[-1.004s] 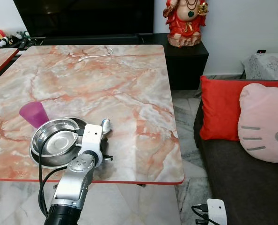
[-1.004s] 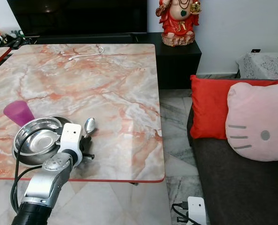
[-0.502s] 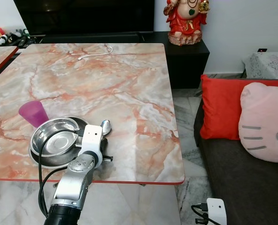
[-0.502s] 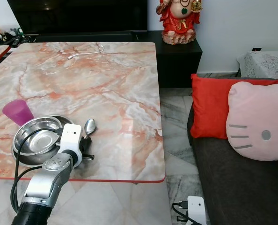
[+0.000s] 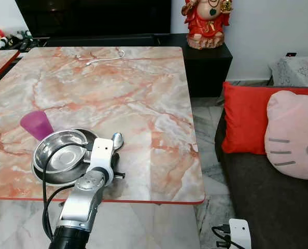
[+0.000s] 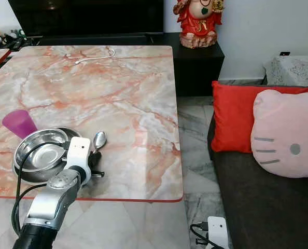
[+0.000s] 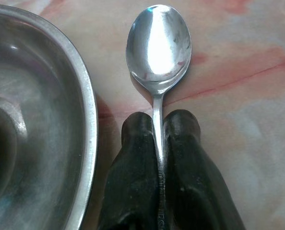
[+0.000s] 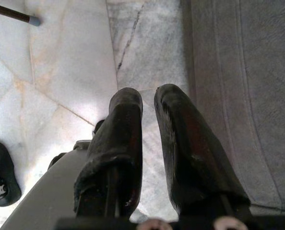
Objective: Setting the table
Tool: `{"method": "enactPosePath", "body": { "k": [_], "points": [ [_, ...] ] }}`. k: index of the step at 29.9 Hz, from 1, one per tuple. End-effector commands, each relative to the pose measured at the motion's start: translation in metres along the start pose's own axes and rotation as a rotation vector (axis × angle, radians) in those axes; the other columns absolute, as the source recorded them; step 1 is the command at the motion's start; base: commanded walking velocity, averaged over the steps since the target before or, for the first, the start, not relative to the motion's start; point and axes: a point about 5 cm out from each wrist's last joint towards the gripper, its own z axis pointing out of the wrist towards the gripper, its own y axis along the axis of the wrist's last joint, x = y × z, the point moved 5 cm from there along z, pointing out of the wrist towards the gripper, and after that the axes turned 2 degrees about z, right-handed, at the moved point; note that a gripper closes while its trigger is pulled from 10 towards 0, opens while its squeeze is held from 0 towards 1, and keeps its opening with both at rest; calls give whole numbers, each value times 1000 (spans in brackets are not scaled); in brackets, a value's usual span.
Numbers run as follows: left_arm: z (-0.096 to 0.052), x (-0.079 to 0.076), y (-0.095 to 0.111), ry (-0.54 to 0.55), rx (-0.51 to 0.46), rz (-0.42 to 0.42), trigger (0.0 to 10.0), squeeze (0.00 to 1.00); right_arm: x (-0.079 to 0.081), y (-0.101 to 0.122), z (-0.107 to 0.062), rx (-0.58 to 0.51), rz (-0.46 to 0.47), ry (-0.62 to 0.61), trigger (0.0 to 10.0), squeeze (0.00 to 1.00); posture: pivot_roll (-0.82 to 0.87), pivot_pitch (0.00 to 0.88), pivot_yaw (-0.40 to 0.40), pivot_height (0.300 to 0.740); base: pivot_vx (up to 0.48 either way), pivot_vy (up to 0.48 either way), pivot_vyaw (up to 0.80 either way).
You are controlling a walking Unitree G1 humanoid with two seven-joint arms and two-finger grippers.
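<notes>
Marble-patterned tabletop (image 5: 117, 88) with a red edge, standing on a pale tiled floor (image 5: 143, 228) beside a dark sofa (image 5: 268, 207) bearing a red cushion (image 5: 242, 122). A steel bowl (image 5: 58, 158) rests near the tabletop's front edge, a purple cup (image 5: 36, 124) just behind it. The left tool (image 7: 158, 127) is clenched on the handle of a spoon (image 7: 158, 45) lying beside the bowl. The right tool (image 8: 148, 108) hangs over the floor, its fingers slightly parted, holding nothing.

No readable text, label, brand, number or sign anywhere: none on the marble worktop (image 5: 117, 88), the steel bowl (image 5: 60, 158), the spoon (image 7: 158, 48) or the pink cushion (image 5: 294, 140).
</notes>
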Motion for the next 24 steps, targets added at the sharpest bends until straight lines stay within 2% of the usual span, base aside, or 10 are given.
{"method": "enactPosePath", "body": {
  "k": [1,6,7,8,10,11,12,13,14,24],
  "points": [
    [-1,4,-5,15,18,38,10000,0,2,3,0,-11,6,1,10000,0,-53,79,24,732,0,0,0],
    [-1,3,-5,11,17,39,10000,0,2,3,0,-15,5,2,10000,0,-54,78,24,732,0,0,0],
    [0,2,-4,5,14,38,10000,161,2,3,0,-15,6,2,10000,0,-54,78,24,732,0,0,0],
    [0,2,-4,3,13,38,10000,933,2,3,0,-15,6,2,10000,0,-54,78,24,732,0,0,0],
    [0,1,-4,3,12,43,10000,941,2,3,0,-14,5,2,10000,0,-54,77,24,732,0,0,0],
    [0,2,-4,8,13,45,10000,875,2,3,0,-12,6,2,10000,0,-54,77,24,732,0,0,0],
    [0,2,-4,10,14,45,10000,635,2,3,0,-11,5,2,10000,0,-54,77,24,732,0,0,0],
    [0,2,-4,10,14,45,10000,635,2,3,0,-11,5,2,10000,0,-54,77,24,732,0,0,0],
    [0,2,-4,15,15,50,10000,0,3,2,0,-10,5,3,10000,0,-54,77,23,732,0,0,0],
    [0,2,-2,16,11,50,10000,0,2,2,0,-7,3,4,10000,0,-54,75,23,732,0,0,0]
  ]
}}
